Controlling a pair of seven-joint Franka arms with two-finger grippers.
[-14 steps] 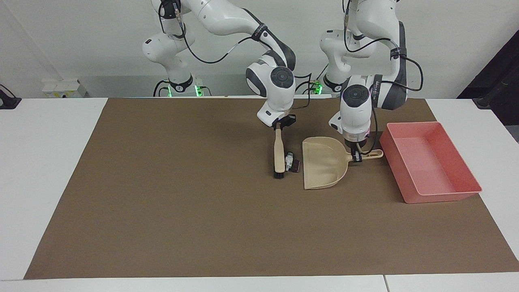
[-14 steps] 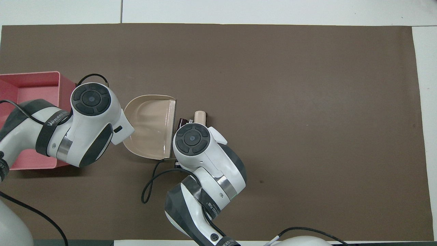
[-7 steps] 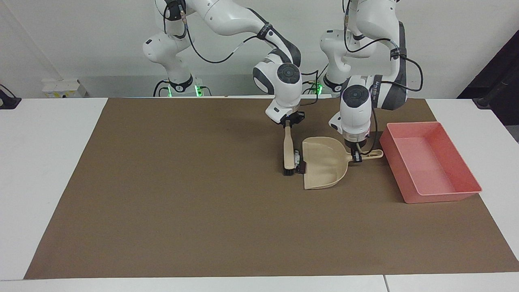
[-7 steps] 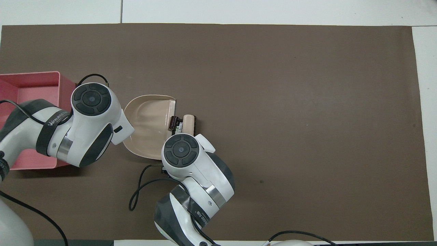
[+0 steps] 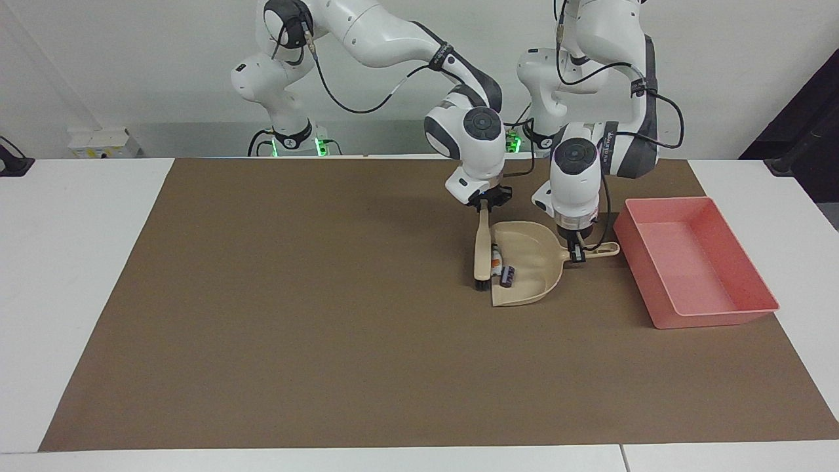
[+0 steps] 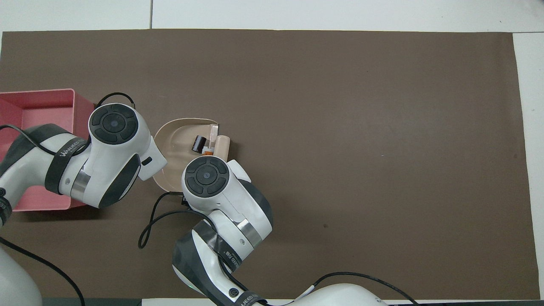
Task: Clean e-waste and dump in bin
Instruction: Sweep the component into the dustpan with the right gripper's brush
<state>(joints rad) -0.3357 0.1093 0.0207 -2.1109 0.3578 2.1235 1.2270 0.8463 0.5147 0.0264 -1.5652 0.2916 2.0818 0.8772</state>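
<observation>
Swept e-waste (image 5: 502, 265) into dustpan (image 5: 531, 275).

Tabletop (image 5: 78, 262): white, showing a seam along its edge farthest from the robots. Brown mat (image 5: 295, 314): lying flat, covering most of the tabletop. Wall (image 5: 131, 65): plain white, running past the arm bases. White box (image 5: 101, 143): sitting at the wall. Green lights (image 5: 319, 145): glowing at the arm bases.

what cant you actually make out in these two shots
- Overhead view: both grippers, hidden under their own wrists.
- Overhead view: the bin is cut by the picture's edge and partly covered by the left arm.
- Overhead view: the dustpan handle, hidden under the left arm.
- Both views: the e-waste in the dustpan is too small to identify individual parts.
</observation>
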